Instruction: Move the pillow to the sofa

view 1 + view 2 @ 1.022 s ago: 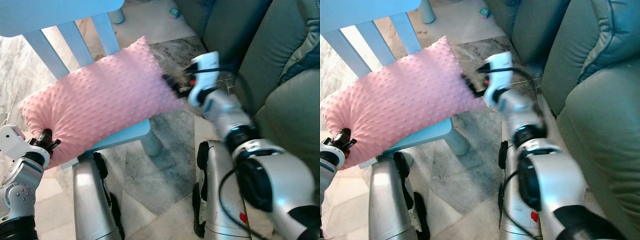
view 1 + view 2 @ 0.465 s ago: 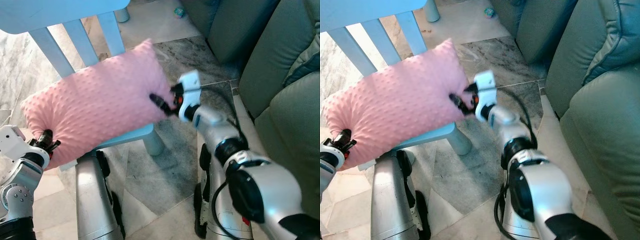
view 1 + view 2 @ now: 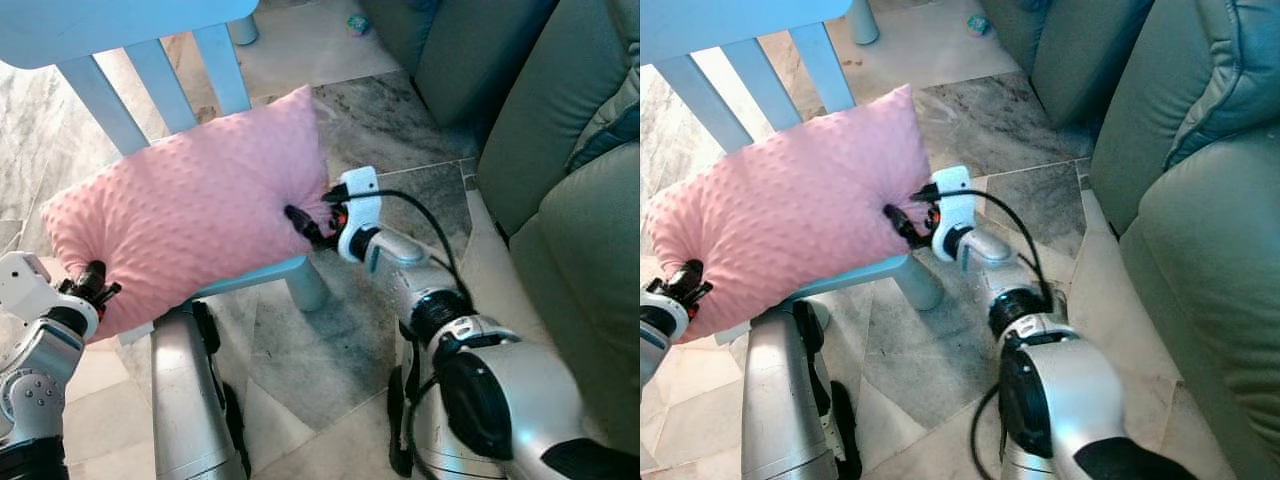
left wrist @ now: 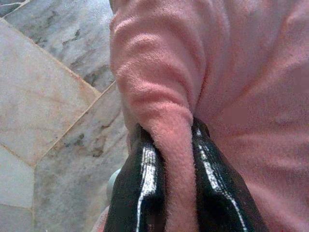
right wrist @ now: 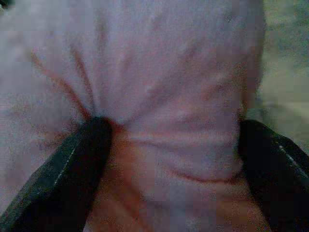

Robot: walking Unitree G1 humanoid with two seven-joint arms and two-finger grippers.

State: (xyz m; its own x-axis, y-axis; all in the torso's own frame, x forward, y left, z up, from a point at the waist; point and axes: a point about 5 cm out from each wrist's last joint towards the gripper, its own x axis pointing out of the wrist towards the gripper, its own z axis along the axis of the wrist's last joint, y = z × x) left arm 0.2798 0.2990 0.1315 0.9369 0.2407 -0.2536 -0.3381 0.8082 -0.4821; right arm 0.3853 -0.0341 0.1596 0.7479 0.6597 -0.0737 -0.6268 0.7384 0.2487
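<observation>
Left claw [image 4: 169, 193] pinched on pillow [image 3: 190, 210] corner. Right claw [image 3: 300, 222] spread wide, pressed into other end, fingers [image 5: 82, 169] either side of a fabric bulge, not clamped. Pillow on blue chair [image 3: 285, 270]. Grasp step. Next: close right claw, lift, swing right to sofa [image 3: 560, 150].

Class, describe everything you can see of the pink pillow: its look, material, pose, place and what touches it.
The pink pillow is rectangular, plump and soft, its fleecy cover dotted with small raised bumps. It lies tilted on the light blue chair, against the chair's slats. The left gripper pinches a fold at its lower corner; the right gripper presses into its opposite end, fingers spread around bunched fabric.
</observation>
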